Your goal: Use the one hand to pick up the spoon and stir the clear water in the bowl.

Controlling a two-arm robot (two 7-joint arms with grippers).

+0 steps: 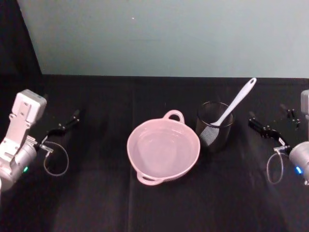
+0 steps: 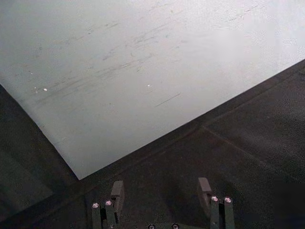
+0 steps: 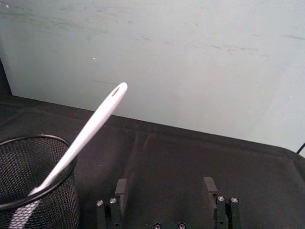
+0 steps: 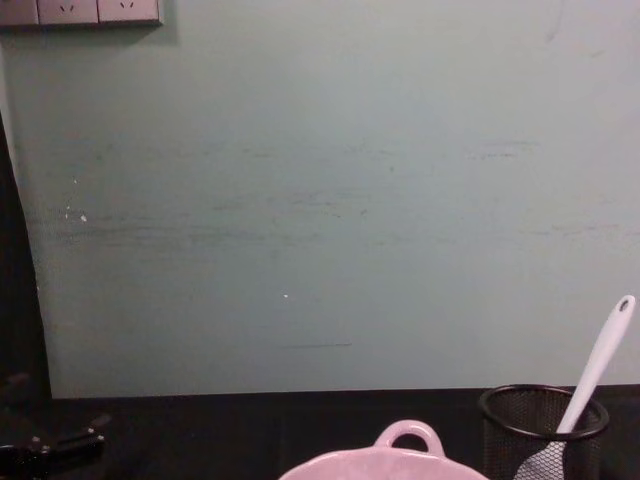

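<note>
Since nothing is grasped yet, step is pre-pick: left gripper parked at tabletop left edge, fingers apart, empty. Pink bowl centre, water seemingly in it. Spoon stands tilted in mesh cup beside bowl. Right gripper near cup, fingers wide; next reach handle

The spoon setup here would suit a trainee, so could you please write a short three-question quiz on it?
1. True or false: the spoon lies inside the pink bowl.
2. Which pincer is nearer the mesh cup? A) left pincer B) right pincer
3. Fill in: both pincers are ____.

Key: 1 false, it stands in the mesh cup, handle leaning out; 2 B; 3 open.
</note>
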